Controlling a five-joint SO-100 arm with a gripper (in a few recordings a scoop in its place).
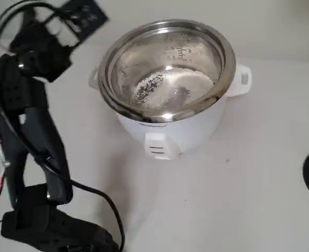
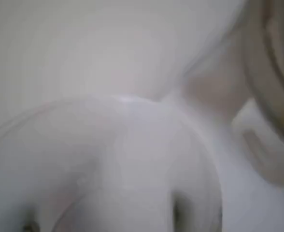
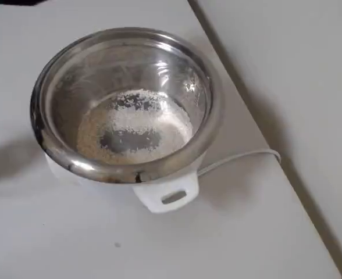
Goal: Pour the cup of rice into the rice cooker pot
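— Overhead view: the rice [image 3: 133, 128] already lies thin across the floor of the rice cooker pot [image 3: 54, 152], mid-frame.
— And the cup [image 2: 103, 164]?
— Wrist view, lower half, a blurred pale cup close to the lens; whether the hand pinches it cannot be told.
— Risk?
— Probably stray grains dropping onto the worktop [image 1: 238, 189] if the cup swings away tilted.

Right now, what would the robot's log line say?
rice: thin layer in rice cooker pot | cup: blurred, close to wrist camera, beside cooker | end effector: grip unclear
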